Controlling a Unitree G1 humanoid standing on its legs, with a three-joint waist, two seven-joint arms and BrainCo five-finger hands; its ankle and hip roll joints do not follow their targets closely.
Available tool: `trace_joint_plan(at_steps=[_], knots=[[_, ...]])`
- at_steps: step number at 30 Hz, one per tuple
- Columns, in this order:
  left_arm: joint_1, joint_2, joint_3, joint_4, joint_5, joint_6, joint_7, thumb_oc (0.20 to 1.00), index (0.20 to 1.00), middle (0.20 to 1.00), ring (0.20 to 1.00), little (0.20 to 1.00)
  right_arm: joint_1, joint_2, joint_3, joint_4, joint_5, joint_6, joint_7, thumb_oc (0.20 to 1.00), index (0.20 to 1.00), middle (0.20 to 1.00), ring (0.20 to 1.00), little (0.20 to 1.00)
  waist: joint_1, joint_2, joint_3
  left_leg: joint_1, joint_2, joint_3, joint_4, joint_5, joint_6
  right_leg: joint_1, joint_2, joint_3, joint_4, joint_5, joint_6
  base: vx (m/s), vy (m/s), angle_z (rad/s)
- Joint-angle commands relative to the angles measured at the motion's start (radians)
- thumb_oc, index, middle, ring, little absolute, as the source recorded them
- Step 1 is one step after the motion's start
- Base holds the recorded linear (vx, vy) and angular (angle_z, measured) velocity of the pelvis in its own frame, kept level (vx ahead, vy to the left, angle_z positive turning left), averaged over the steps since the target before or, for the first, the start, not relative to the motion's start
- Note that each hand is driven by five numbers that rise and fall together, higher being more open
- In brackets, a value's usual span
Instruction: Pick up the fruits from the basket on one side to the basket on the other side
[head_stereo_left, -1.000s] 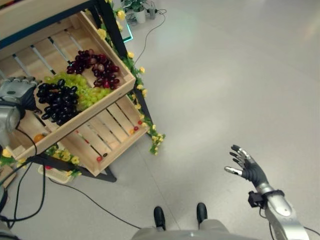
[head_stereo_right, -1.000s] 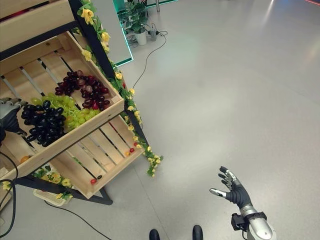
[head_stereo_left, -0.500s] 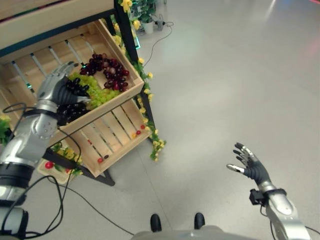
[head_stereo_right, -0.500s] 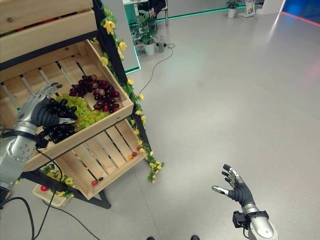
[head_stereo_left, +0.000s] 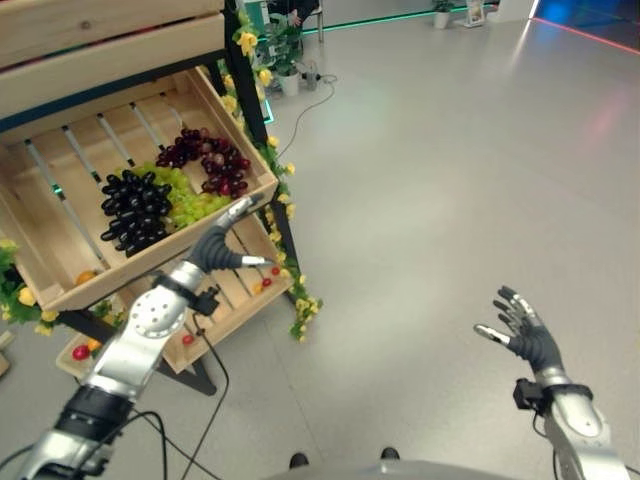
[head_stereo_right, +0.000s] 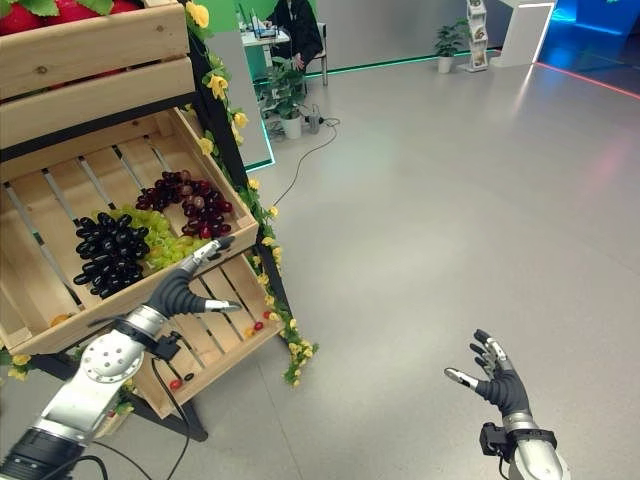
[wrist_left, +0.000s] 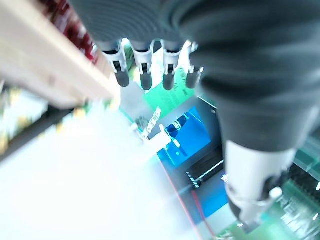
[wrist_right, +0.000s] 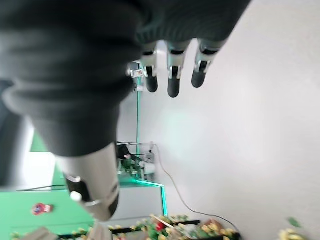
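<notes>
Left hand (head_stereo_left: 215, 250) at left-centre, fingers straight, empty, beside front rim of slatted wooden crate (head_stereo_left: 210, 230) holding black grape bunch (head_stereo_left: 132, 208). Right hand (head_stereo_left: 530, 340) lower right, fingers spread, empty.

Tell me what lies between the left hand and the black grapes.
In the eye views, the crate's front board and the green grapes lie between the open left hand, held in front of the crate, and the black grapes.
</notes>
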Motion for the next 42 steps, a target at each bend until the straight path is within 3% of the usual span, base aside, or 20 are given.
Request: trace_joint_plan(at_steps=[1, 3, 5, 8, 11, 12, 13, 14, 15, 19, 20, 24, 25, 27, 32, 35, 36, 39, 41, 42], knots=[[-0.004, -0.052, 0.075, -0.017, -0.103, -0.039, -0.013, 1.000, 1.000, 1.000, 1.000, 1.000, -0.042, -0.012, -0.026, -0.057, 0.036, -0.063, -0.009, 1.000, 1.000, 1.000, 1.000, 1.000, 0.002, -0.038, 0.008, 0.018, -0.061, -0.078, 0.137, -0.177, 0.049, -0.032, 0.008, 0.030, 0.092, -0.095, 0.063, -0.01, 0.131, -1.70], [0.078, -0.155, 0.096, 0.003, -0.160, -0.036, -0.027, 1.000, 1.000, 1.000, 1.000, 1.000, -0.006, 0.041, -0.045, -0.061, 0.044, -0.066, -0.009, 1.000, 1.000, 1.000, 1.000, 1.000, -0.032, -0.049, -0.013, 0.043, -0.052, -0.023, 0.081, -0.173, 0.067, -0.057, -0.013, 0.047, 0.080, -0.046, 0.093, -0.05, 0.211, -0.81], [0.101, -0.167, 0.102, 0.006, -0.156, -0.037, -0.021, 1.000, 1.000, 1.000, 1.000, 1.000, 0.001, 0.056, -0.044, -0.065, 0.045, -0.068, -0.009, 1.000, 1.000, 1.000, 1.000, 1.000, -0.032, -0.047, -0.016, 0.052, -0.046, -0.009, 0.058, -0.180, 0.075, -0.071, -0.010, 0.059, 0.079, -0.040, 0.102, -0.08, 0.178, -0.15], [0.146, -0.225, 0.136, 0.027, -0.209, -0.034, 0.015, 1.000, 1.000, 1.000, 1.000, 1.000, -0.010, 0.104, -0.033, -0.053, 0.062, -0.080, -0.023, 1.000, 1.000, 1.000, 1.000, 1.000, -0.033, -0.072, 0.007, 0.027, -0.064, 0.062, -0.002, -0.159, 0.102, -0.167, -0.022, 0.121, 0.065, 0.047, 0.163, -0.30, 0.210, -0.91], [0.168, -0.233, 0.163, 0.047, -0.238, -0.050, 0.039, 1.000, 1.000, 1.000, 1.000, 1.000, -0.024, 0.143, -0.003, -0.040, 0.088, -0.089, -0.017, 1.000, 1.000, 1.000, 1.000, 1.000, -0.017, -0.099, 0.035, -0.027, -0.055, 0.142, -0.030, -0.128, 0.110, -0.240, -0.045, 0.091, 0.035, 0.105, 0.198, -0.36, 0.091, -1.31], [0.160, -0.227, 0.178, 0.046, -0.218, -0.057, 0.060, 1.000, 1.000, 1.000, 1.000, 1.000, -0.042, 0.155, 0.017, -0.040, 0.079, -0.093, -0.022, 1.000, 1.000, 1.000, 1.000, 1.000, 0.012, -0.105, 0.041, -0.051, -0.037, 0.183, -0.034, -0.111, 0.103, -0.254, -0.072, -0.030, 0.039, 0.078, 0.190, -0.24, 0.002, -0.89], [0.160, -0.227, 0.178, 0.046, -0.218, -0.057, 0.060, 1.000, 1.000, 1.000, 1.000, 1.000, -0.042, 0.155, 0.017, -0.040, 0.079, -0.093, -0.022, 1.000, 1.000, 1.000, 1.000, 1.000, 0.012, -0.105, 0.040, -0.052, -0.037, 0.183, -0.034, -0.110, 0.103, -0.255, -0.072, -0.030, 0.039, 0.078, 0.190, -0.29, 0.053, -1.42], [0.165, -0.240, 0.188, 0.051, -0.208, -0.061, 0.079, 1.000, 1.000, 1.000, 1.000, 1.000, -0.048, 0.172, 0.047, -0.038, 0.092, -0.098, -0.026, 1.000, 1.000, 1.000, 1.000, 1.000, 0.035, -0.105, 0.041, -0.065, -0.019, 0.229, -0.046, -0.085, 0.099, -0.224, -0.092, -0.134, 0.084, 0.022, 0.164, -0.27, 0.079, -1.27], [0.157, -0.254, 0.179, 0.079, -0.235, -0.063, 0.094, 1.000, 1.000, 1.000, 1.000, 1.000, -0.048, 0.174, 0.066, -0.015, 0.106, -0.106, -0.032, 1.000, 1.000, 1.000, 1.000, 1.000, 0.035, -0.103, 0.047, -0.065, -0.002, 0.252, -0.035, -0.080, 0.108, -0.183, -0.087, -0.077, 0.164, -0.032, 0.152, -0.27, 0.079, -1.31], [0.152, -0.262, 0.165, 0.099, -0.197, -0.063, 0.135, 1.000, 1.000, 1.000, 1.000, 1.000, -0.063, 0.177, 0.080, 0.006, 0.087, -0.114, -0.060, 1.000, 1.000, 1.000, 1.000, 1.000, 0.053, -0.100, 0.039, -0.078, 0.013, 0.280, -0.019, -0.076, 0.120, -0.115, -0.099, -0.042, 0.220, -0.085, 0.141, -0.16, -0.012, -0.57], [0.154, -0.262, 0.167, 0.095, -0.183, -0.065, 0.152, 1.000, 1.000, 1.000, 1.000, 1.000, -0.067, 0.181, 0.083, 0.002, 0.088, -0.113, -0.065, 1.000, 1.000, 1.000, 1.000, 1.000, 0.059, -0.095, 0.035, -0.081, 0.021, 0.289, -0.015, -0.077, 0.121, -0.091, -0.117, -0.047, 0.236, -0.101, 0.140, -0.20, -0.112, -0.56], [0.177, -0.259, 0.190, 0.089, -0.194, -0.058, 0.166, 1.000, 1.000, 1.000, 1.000, 1.000, -0.077, 0.178, 0.091, 0.011, 0.060, -0.100, -0.079, 1.000, 1.000, 1.000, 1.000, 1.000, 0.099, -0.106, 0.006, -0.093, 0.057, 0.343, 0.002, -0.065, 0.099, -0.016, -0.199, -0.135, 0.168, -0.050, 0.164, -0.12, -0.211, -0.91], [0.185, -0.256, 0.207, 0.088, -0.185, -0.059, 0.172, 1.000, 1.000, 1.000, 1.000, 1.000, -0.082, 0.174, 0.097, 0.014, 0.049, -0.093, -0.082, 1.000, 1.000, 1.000, 1.000, 1.000, 0.108, -0.121, 0.001, -0.100, 0.076, 0.367, 0.029, -0.067, 0.085, 0.008, -0.197, -0.166, 0.119, -0.046, 0.178, -0.12, -0.410, -0.78], [0.183, -0.252, 0.216, 0.100, -0.177, -0.058, 0.185, 1.000, 1.000, 1.000, 1.000, 1.000, -0.078, 0.171, 0.103, 0.018, 0.049, -0.091, -0.080, 1.000, 1.000, 1.000, 1.000, 1.000, 0.107, -0.126, -0.001, -0.101, 0.095, 0.372, 0.041, -0.061, 0.073, 0.007, -0.171, -0.151, 0.097, -0.064, 0.172, -0.05, -0.337, -0.75], [0.171, -0.257, 0.232, 0.152, -0.167, -0.056, 0.218, 1.000, 1.000, 1.000, 1.000, 1.000, -0.066, 0.117, 0.110, 0.029, 0.029, -0.088, -0.088, 1.000, 1.000, 1.000, 1.000, 1.000, 0.076, -0.100, 0.021, -0.094, 0.191, 0.313, 0.078, 0.002, 0.012, 0.030, -0.064, -0.113, 0.094, -0.136, 0.099, -0.01, -0.328, -0.35], [0.163, -0.263, 0.233, 0.165, -0.153, -0.057, 0.233, 1.000, 1.000, 1.000, 1.000, 1.000, -0.058, 0.099, 0.110, 0.045, 0.032, -0.087, -0.094, 1.000, 1.000, 1.000, 1.000, 1.000, 0.069, -0.094, 0.030, -0.113, 0.211, 0.290, 0.118, 0.029, -0.009, 0.048, -0.041, -0.121, 0.073, -0.141, 0.078, -0.03, -0.281, 0.10], [0.160, -0.271, 0.228, 0.169, -0.161, -0.059, 0.235, 1.000, 1.000, 1.000, 1.000, 1.000, -0.058, 0.089, 0.108, 0.050, 0.032, -0.084, -0.097, 1.000, 1.000, 1.000, 1.000, 1.000, 0.068, -0.092, 0.036, -0.115, 0.200, 0.266, 0.134, 0.019, -0.007, 0.057, -0.040, -0.125, 0.067, -0.140, 0.072, -0.03, -0.206, 0.12], [0.155, -0.296, 0.218, 0.184, -0.175, -0.060, 0.228, 1.000, 1.000, 1.000, 1.000, 1.000, -0.062, 0.071, 0.099, 0.075, 0.014, -0.075, -0.103, 1.000, 1.000, 1.000, 1.000, 1.000, 0.085, -0.098, 0.041, -0.146, 0.064, 0.180, 0.168, -0.033, 0.008, 0.071, -0.037, -0.132, 0.044, -0.125, 0.067, -0.03, -0.180, 0.03], [0.167, -0.300, 0.214, 0.186, -0.167, -0.060, 0.231, 1.000, 1.000, 1.000, 1.000, 1.000, -0.067, 0.072, 0.096, 0.091, 0.008, -0.076, -0.112, 1.000, 1.000, 1.000, 1.000, 1.000, 0.083, -0.088, 0.024, -0.127, 0.045, 0.199, 0.113, -0.037, 0.024, 0.067, -0.024, -0.131, 0.025, -0.117, 0.075, 0.00, -0.080, -0.15], [0.168, -0.299, 0.212, 0.196, -0.171, -0.060, 0.230, 1.000, 1.000, 1.000, 1.000, 1.000, -0.071, 0.075, 0.098, 0.103, 0.003, -0.075, -0.115, 1.000, 1.000, 1.000, 1.000, 1.000, 0.074, -0.083, 0.016, -0.111, 0.065, 0.215, 0.091, -0.027, 0.021, 0.067, -0.017, -0.125, 0.018, -0.114, 0.073, 0.01, 0.000, -0.12]])
